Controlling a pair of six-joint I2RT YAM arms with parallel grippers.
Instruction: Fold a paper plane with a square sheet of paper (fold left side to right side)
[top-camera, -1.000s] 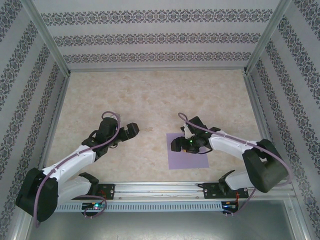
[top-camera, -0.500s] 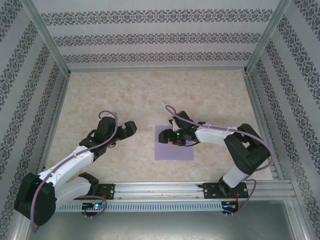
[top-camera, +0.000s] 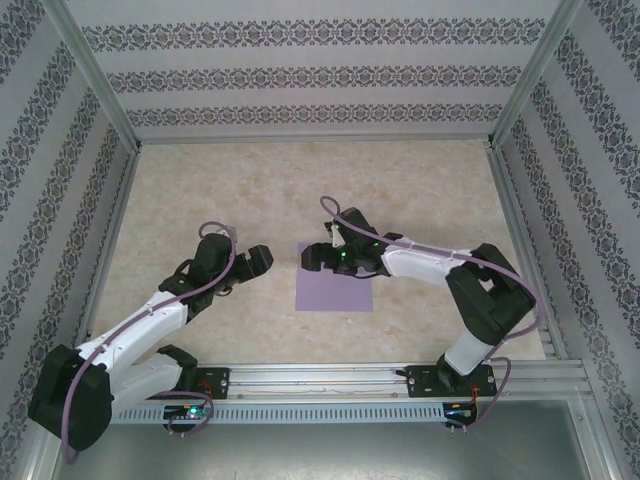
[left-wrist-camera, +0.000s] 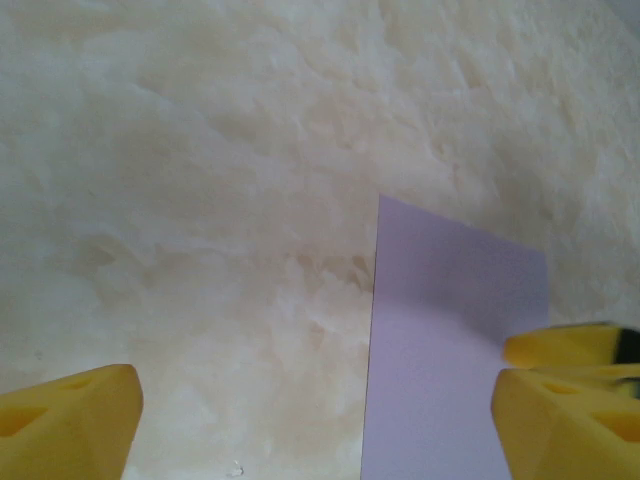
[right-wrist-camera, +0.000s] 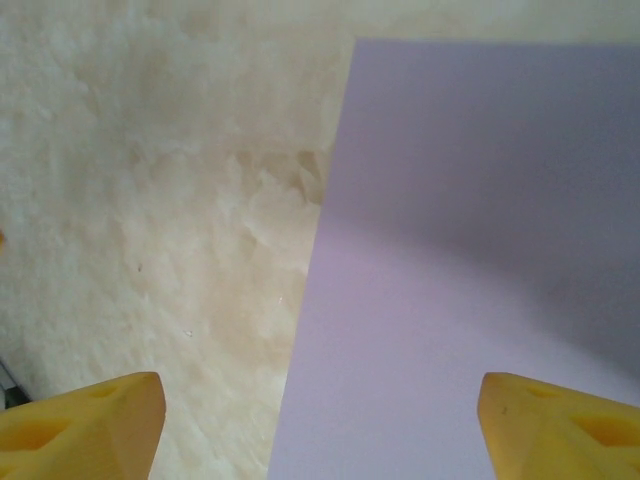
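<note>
The square sheet of paper (top-camera: 335, 292) is lavender and lies flat and uncreased on the marbled table, near the middle. A paper plane is out of view. My right gripper (top-camera: 318, 257) is open over the sheet's far left corner, and in the right wrist view (right-wrist-camera: 325, 425) its yellow fingertips straddle the left edge of the paper (right-wrist-camera: 470, 250). My left gripper (top-camera: 255, 262) is open just left of the sheet, over bare table. In the left wrist view (left-wrist-camera: 318, 430) the paper (left-wrist-camera: 440, 360) lies toward its right fingertip (left-wrist-camera: 565, 425).
The marbled tabletop (top-camera: 300, 190) stretches wide behind the arms. Patterned walls on aluminium posts (top-camera: 95, 75) enclose the back and both sides. A metal rail (top-camera: 320, 378) carrying the arm bases runs along the near edge.
My right arm has swung left and the sheet has slid left with it, toward the left gripper. The left arm has stayed almost still.
</note>
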